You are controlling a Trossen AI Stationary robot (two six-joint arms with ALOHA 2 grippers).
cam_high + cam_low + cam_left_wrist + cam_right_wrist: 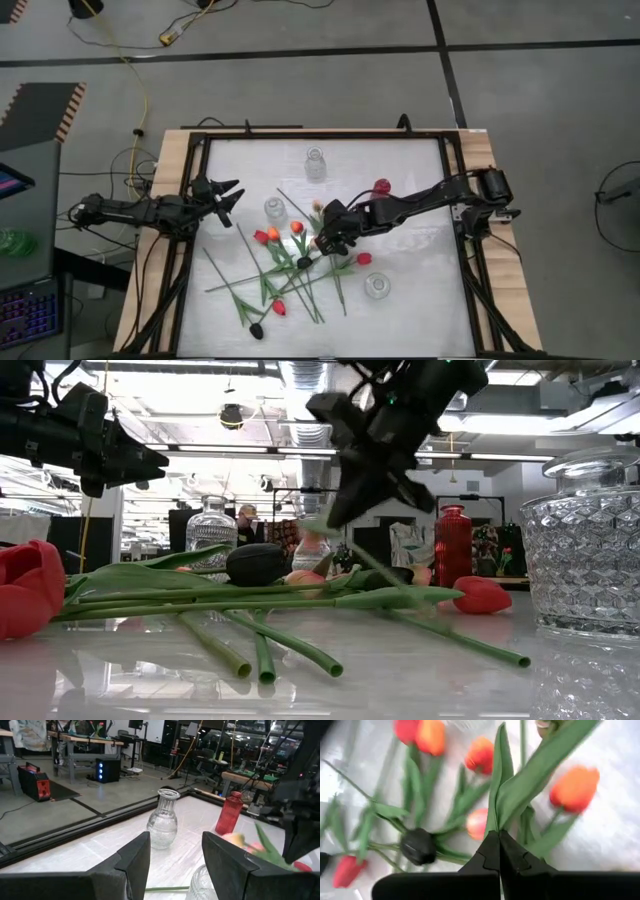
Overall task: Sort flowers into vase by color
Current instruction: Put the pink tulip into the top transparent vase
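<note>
Several tulips (pixel 280 265) with red, orange and black heads lie in a loose heap on the white table, their stems crossing. My right gripper (pixel 328 240) is over the heap's far side, shut on one tulip with a pale pink head (pixel 235 839). That tulip's long leaves (pixel 505 795) rise past the fingers. My left gripper (pixel 228 200) waits open at the table's left side, pointing level and touching nothing. Three clear glass vases (pixel 315 162) (pixel 275 210) (pixel 376 286) and one red vase (pixel 382 187) stand around the heap. My right gripper pinches the pink tulip between its two fingers where the leaves meet the stem (pixel 496 822). The fingers slant down from the table's right side. The head end is lifted off the heap, and the stem (pixel 450 625) slopes down to its cut end (pixel 515 657) on the table.
A black frame (pixel 450 200) rims the white table. The clear vase (pixel 585 550) near the front edge stands right of the heap. Free table lies at the far side around the far clear vase and along the near edge.
</note>
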